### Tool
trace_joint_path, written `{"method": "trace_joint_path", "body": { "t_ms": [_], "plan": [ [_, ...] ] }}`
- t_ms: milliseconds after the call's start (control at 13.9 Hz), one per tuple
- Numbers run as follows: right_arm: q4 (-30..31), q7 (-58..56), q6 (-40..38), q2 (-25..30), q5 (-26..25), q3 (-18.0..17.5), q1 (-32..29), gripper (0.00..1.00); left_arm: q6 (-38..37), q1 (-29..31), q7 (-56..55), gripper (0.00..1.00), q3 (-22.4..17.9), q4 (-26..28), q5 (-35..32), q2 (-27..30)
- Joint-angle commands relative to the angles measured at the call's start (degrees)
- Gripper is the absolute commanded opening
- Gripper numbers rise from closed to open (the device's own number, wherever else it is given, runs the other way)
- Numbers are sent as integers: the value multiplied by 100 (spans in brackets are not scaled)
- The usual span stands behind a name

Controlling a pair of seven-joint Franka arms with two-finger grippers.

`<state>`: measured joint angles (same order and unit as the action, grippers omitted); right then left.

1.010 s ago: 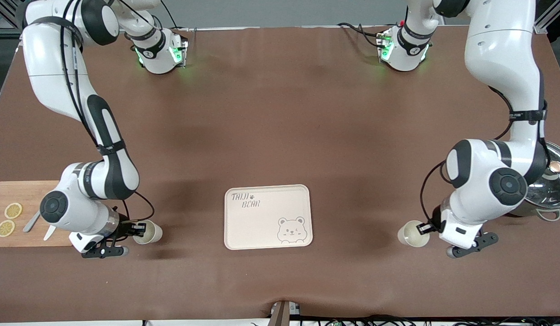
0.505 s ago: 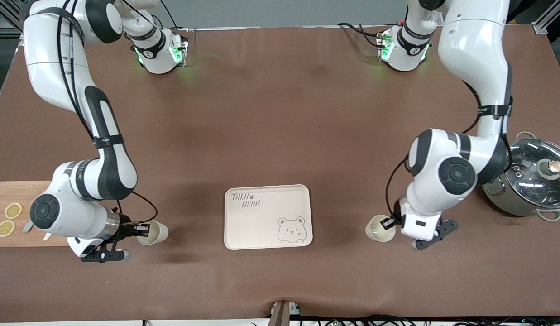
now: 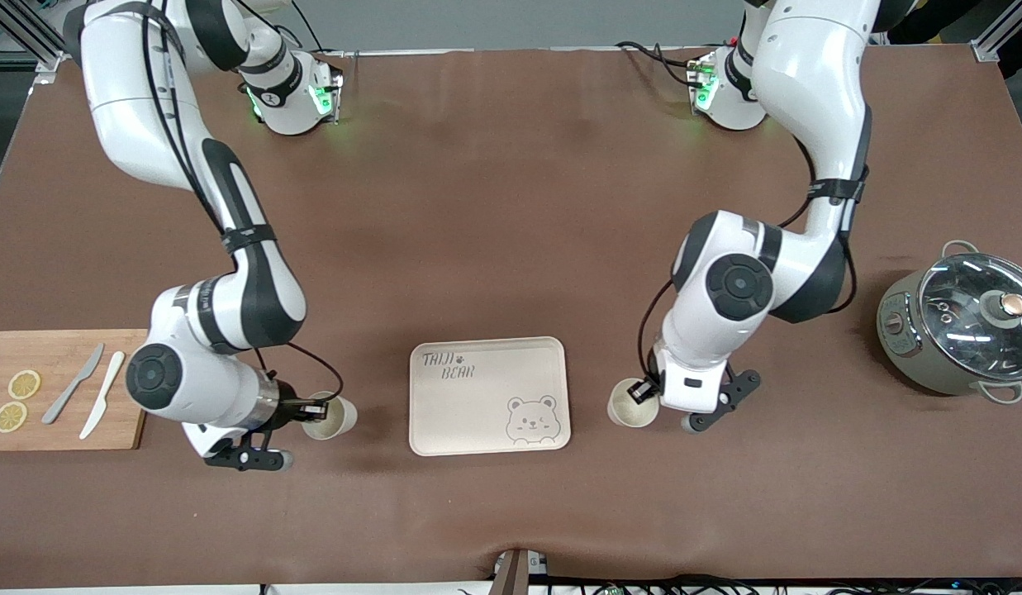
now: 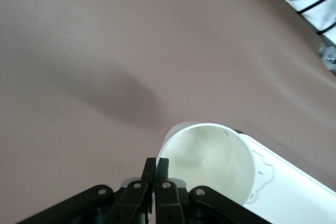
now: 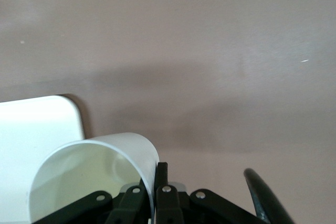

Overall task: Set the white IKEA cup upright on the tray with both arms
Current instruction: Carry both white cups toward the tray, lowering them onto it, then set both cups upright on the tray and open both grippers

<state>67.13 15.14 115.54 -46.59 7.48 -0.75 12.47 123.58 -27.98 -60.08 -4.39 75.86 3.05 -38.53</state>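
Both arms are carrying a white cup toward the tray, one from each end of the desk.

Nearest the front camera: the right gripper is pinching the rim of the left-hand cup, fingers pressed together on the wall. The left gripper is doing the same with the right-hand cup, fingers clamped on its rim. Both cups are hanging mouth-up, over bare desk just beside the tray's short edges.

Change over the last second: both cups have been travelling inward. The left arm has covered much more ground, coming away from the pot; the right arm has cleared the cutting board, so the knives and lemon slices are now showing.

Meaning for the task: transport is nearly finished; neither cup is over the tray yet. Whether the cups are skimming the desk or are lifted clear is hard to judge from above; probably lifted. What remains, as I judge it, is the last stretch inward, lowering, and release.
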Motion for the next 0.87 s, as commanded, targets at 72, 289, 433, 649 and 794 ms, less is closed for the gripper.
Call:
{"method": "trace_joint_path", "body": {
  "t_ms": [72, 289, 433, 649, 794],
  "plan": [
    [-191, 830, -32, 1, -18, 40, 466, 0, 192, -400, -600, 0, -79, -396, 90, -392],
    [-200, 1227, 257, -43, -36, 58, 765, 0, 438, -638, -776, 0, -106, -396, 82, -568],
    [-165, 1376, 416, -104, -36, 58, 888, 0, 614, -778, -794, 0, -132, -405, 73, -735],
    [-112, 1526, 697, -236, -44, 58, 1012, 0, 763, -972, -786, 0, -211, -405, 64, -884],
    [-112, 1544, 882, -359, -44, 58, 1064, 0, 808, -1060, -777, 0, -220, -405, 47, -964]
  ]
}}
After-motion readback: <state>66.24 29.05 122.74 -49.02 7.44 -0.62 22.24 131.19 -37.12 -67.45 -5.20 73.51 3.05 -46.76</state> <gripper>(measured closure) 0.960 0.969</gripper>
